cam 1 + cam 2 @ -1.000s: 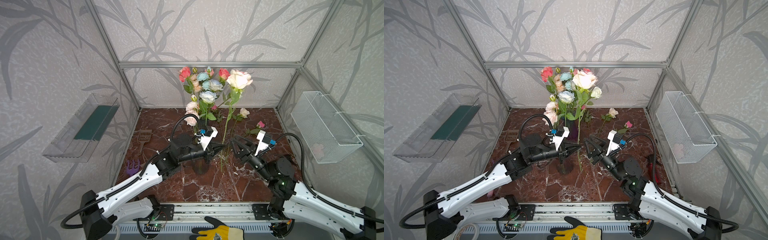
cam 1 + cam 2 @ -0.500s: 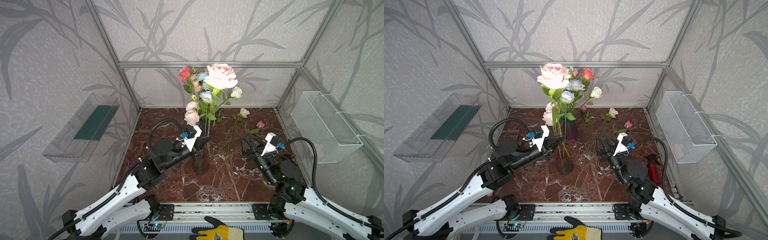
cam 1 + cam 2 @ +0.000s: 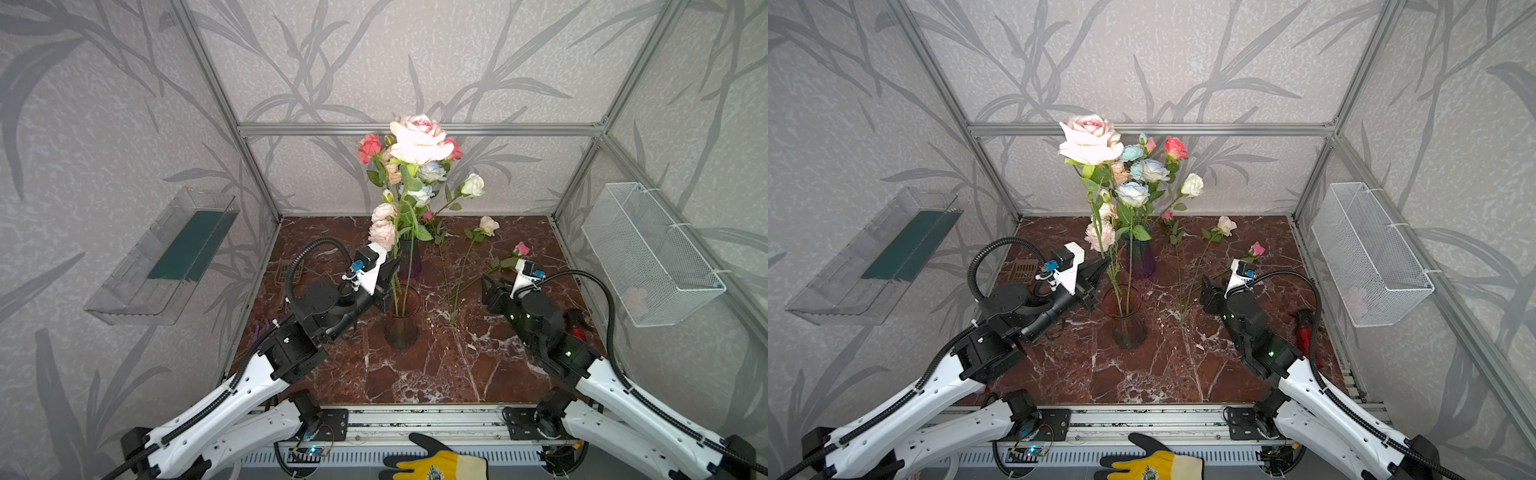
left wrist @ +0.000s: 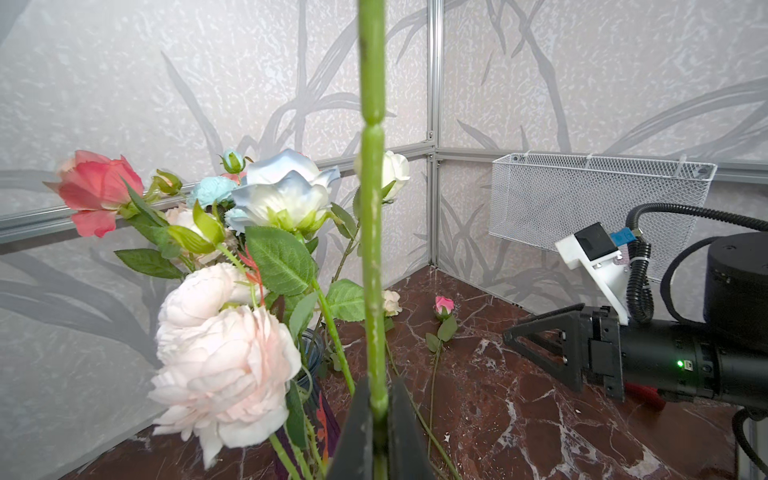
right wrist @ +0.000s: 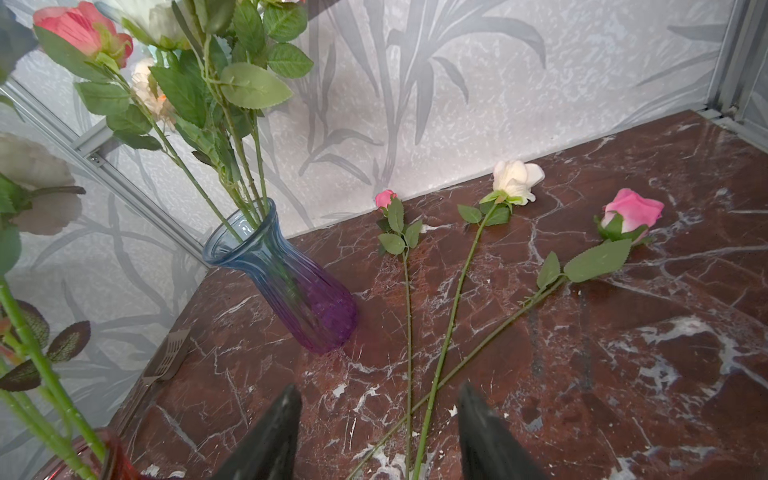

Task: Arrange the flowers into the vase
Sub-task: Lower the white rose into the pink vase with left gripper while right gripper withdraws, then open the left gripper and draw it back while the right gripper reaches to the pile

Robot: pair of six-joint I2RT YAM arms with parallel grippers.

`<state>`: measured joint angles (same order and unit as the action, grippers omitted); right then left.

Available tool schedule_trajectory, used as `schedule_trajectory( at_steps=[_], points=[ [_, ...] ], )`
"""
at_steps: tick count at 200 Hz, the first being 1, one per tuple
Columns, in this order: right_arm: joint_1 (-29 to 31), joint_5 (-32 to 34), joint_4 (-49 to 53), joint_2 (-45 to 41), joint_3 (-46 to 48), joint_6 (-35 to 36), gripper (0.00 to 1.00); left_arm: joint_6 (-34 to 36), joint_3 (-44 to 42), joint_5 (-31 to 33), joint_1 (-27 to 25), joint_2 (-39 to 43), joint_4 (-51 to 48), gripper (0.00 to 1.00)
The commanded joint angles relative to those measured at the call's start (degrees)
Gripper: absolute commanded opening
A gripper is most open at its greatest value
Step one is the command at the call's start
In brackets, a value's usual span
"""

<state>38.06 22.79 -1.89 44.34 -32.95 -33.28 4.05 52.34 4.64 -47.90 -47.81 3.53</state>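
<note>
Easing the cream-pink rose [image 3: 417, 139] straight down into the red vase [image 3: 402, 328] just below the left gripper [image 4: 376, 388] clamped on its stem [image 4: 371, 208], with the right gripper [image 5: 378, 395] jaws apart.

Left gripper [image 3: 1105, 266] holds rose [image 3: 1090, 139] in vase [image 3: 1128, 324] (3 flowers [image 3: 1226, 225] aside).

1. Bright, even light; faint shadows on dark red marble bench [image 3: 415, 374].
2. Glare: large cream-pink rose [image 3: 417, 141] [image 3: 1090, 141] blown out in both top views.
3. Right wrist view: black fingers [image 5: 270, 436] out of focus.
</note>
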Motion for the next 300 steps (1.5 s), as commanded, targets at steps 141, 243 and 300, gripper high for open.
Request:
schedule_trajectory(
  at_steps=[141, 243, 300],
  points=[
    [-4.7, -5.6, -0.7, 0.1, 0.5, -2.1, 0.6, -15.3, -5.1, 4.7, 0.2, -2.2, -6.4, 0.0],
    [-5.2, -6.6, -0.1, 0.4, -0.1, -2.3, 0.6, -17.7, -7.7, 1.9, 0.2, 1.1, -8.9, 0.23],
    [-9.2, -11.9, 6.9, 9.0, -6.4, 2.3, 0.6, -17.5, -9.4, 8.0, 0.2, 11.2, -12.0, 0.36]
  ],
)
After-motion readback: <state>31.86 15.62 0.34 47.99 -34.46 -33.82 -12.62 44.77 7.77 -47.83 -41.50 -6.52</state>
